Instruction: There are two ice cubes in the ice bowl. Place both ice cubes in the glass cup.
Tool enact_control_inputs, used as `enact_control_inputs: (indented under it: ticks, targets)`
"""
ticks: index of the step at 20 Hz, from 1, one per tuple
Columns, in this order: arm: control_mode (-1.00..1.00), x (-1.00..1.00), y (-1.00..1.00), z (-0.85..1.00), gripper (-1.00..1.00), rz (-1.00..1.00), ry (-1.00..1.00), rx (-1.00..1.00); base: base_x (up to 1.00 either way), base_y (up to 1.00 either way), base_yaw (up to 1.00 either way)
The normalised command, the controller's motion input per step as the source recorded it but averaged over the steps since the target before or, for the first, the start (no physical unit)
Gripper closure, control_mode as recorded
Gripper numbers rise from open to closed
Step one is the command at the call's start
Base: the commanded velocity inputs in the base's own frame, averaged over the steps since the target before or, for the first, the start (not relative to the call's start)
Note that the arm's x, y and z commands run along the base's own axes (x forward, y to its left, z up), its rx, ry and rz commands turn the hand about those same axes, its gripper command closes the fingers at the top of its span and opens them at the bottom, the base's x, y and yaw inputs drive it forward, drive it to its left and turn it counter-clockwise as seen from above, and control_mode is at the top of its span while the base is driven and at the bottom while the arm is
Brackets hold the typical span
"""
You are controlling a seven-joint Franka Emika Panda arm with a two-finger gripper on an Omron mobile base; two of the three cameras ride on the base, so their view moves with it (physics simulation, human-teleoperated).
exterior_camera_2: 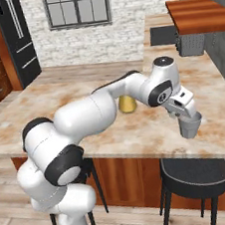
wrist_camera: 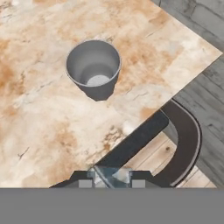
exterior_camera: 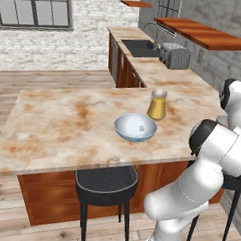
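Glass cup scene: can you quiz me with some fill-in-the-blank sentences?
1. The gripper pinches a small ____ between its fingertips.
2. The glass cup stands upright on the ____.
3. The vessel of orange liquid stands close beside the ____.
Missing words: ice cube; counter; ice bowl.

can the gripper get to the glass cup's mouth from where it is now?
Probably yes. In the hand view the glass cup stands upright, mouth open, nothing above it. The gripper hovers close by, shut on an ice cube, with bare counter between them.
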Motion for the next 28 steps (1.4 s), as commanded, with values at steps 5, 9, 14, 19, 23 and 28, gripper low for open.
enact_control_inputs:
  ticks: [5,9,14,19,23,28]
  targets:
    - [-1.00,0.33,-0.35,0.00,1.00,0.00,0.00,0.00,0.00,0.00,0.00]
    - [-1.00,0.24,-0.33,-0.09,1.00,0.00,0.00,0.00,0.00,0.00,0.00]
    - [-1.00,0.41,-0.13,-0.19,1.00,0.00,0.00,0.00,0.00,0.00,0.00]
    - [-1.00,0.44,-0.22,-0.24,1.00,0.00,0.00,0.04,0.00,0.00,0.00]
    - [-1.00,0.36,-0.25,-0.22,1.00,0.00,0.00,0.06,0.00,0.00,0.00]
    - [-1.00,0.37,-0.20,-0.04,1.00,0.00,0.00,0.01,0.00,0.00,0.00]
